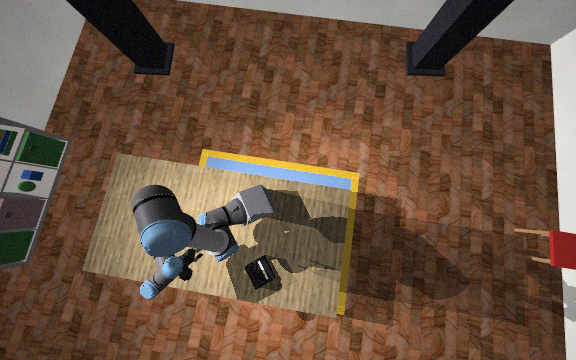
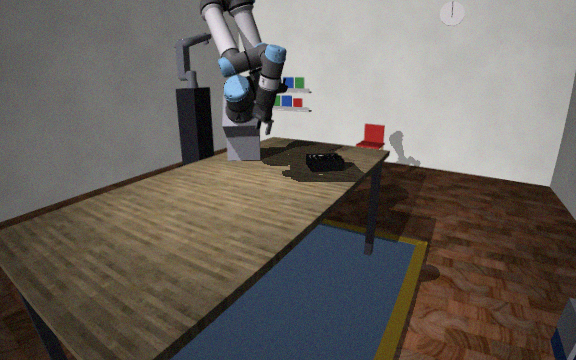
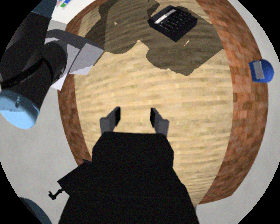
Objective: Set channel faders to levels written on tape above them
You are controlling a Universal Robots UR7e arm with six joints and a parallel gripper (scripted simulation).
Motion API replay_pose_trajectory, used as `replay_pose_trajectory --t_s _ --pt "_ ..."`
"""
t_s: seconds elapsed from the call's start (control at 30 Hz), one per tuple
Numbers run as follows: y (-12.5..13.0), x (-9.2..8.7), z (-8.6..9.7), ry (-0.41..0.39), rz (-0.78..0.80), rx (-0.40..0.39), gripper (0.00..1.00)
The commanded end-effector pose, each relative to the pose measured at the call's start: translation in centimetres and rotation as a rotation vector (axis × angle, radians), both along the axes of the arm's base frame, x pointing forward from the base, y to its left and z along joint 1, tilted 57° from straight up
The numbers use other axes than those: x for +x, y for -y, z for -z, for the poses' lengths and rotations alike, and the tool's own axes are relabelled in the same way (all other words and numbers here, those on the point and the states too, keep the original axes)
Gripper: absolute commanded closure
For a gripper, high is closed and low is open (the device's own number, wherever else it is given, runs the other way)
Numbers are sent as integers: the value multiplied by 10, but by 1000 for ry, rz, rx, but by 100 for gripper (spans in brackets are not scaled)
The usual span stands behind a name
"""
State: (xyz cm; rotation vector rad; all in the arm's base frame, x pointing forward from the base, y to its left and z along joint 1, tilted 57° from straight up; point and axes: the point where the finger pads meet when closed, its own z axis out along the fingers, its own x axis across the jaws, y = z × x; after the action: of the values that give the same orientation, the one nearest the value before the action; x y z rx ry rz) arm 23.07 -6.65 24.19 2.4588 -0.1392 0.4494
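Faders on the desk too small to read. Claw wide open, gripping nothing, well above the table.

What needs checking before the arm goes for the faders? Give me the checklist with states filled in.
1. Gripper open with nothing between the fingers: ok.
2. Lighting desk flat on the table, close to one long edge: ok.
3. Gripper over the desk: not ok; it hangs high near the arm's grey pedestal, apart from the desk.
4. Path across the table top to the desk free of other things: ok.
5. Tape levels readable: cannot tell, the desk is too small in every view.
6. Present fader positions, master included: cannot tell.
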Motion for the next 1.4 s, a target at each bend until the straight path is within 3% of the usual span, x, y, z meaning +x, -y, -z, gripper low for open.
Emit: replay_pose_trajectory --t_s 0.0,0.2,0.27,0.7,0.83,1.0,1.37 --pt "-1 16 0 0 -7 -4 0" --pt "-7 38 4 -3 -22 -8 0" --pt "-7 38 4 -3 -22 -8 0" --pt "-42 99 31 1 -70 -37 0" --pt "-47 105 34 2 -75 -41 0" --pt "-74 129 53 13 -103 -62 0" --pt "-120 155 87 39 -148 -98 0"
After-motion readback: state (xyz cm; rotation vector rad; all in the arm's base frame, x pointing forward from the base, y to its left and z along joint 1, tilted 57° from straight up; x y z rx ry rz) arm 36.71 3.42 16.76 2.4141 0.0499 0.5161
